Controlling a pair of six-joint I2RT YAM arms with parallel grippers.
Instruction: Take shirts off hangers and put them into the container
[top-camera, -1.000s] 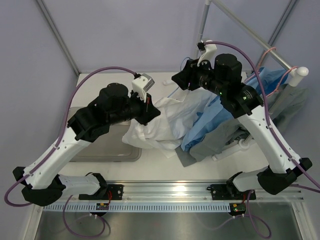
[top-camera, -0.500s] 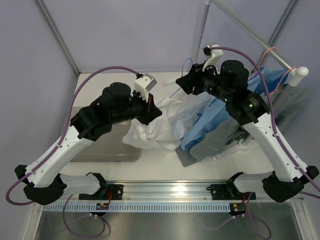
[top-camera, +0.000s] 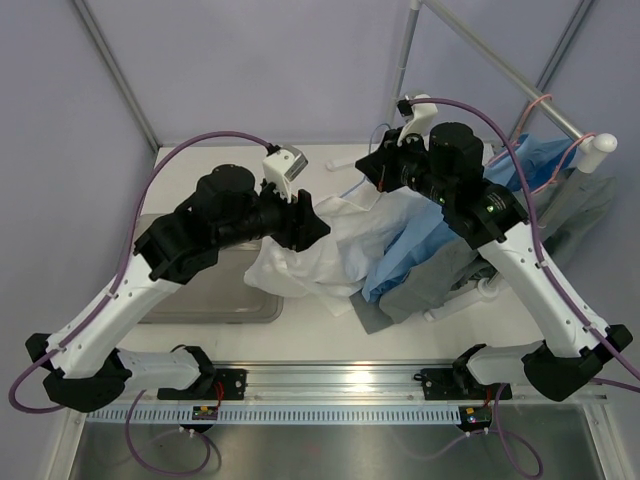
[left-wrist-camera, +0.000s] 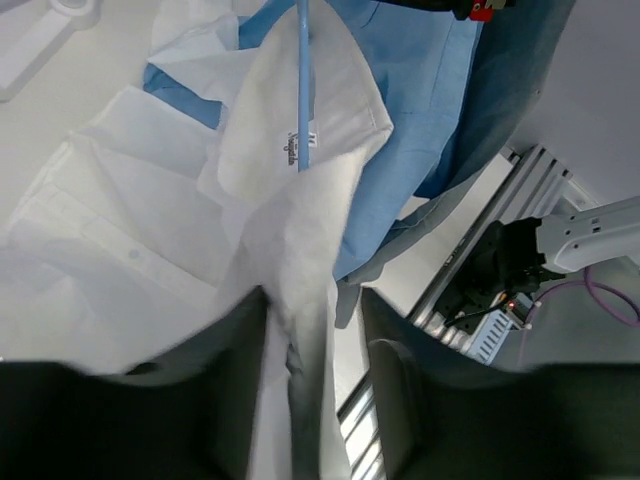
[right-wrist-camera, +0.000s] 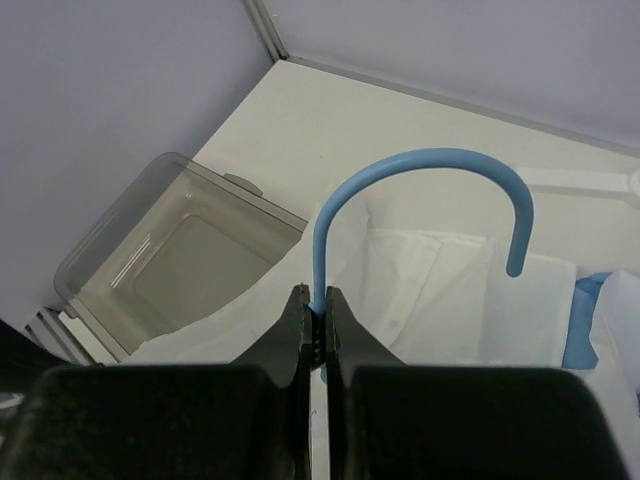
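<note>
While the right claw (right-wrist-camera: 318, 300) is clamped shut on the stem of the light blue hanger (right-wrist-camera: 420, 160), just below the curved hook, the left claw (left-wrist-camera: 312, 300) stands with its jaws apart over the white shirt (top-camera: 320, 255). A bunched fold of that shirt runs between the left fingers (left-wrist-camera: 250, 335); it lies against one finger, and a gap shows beside the other. In the left wrist view the hanger's straight blue wire comes down onto the shirt's collar, by the label.

The white shirt hangs crumpled from the light blue hanger between the two arms, and its left edge reaches the right rim of the container (top-camera: 200, 295). The container sits flat at the left of the tabletop, partly under the left arm.

The light blue shirt (top-camera: 420, 245) lies to the right of the white one, touching it and partly under it. The grey shirt (top-camera: 440, 275) lies beneath the blue one, trailing to the right. At the far right a pink hanger (top-camera: 540, 102) hooks over the white rack pole (top-camera: 500, 70); how much of either shirt hangs from it I cannot tell.
</note>
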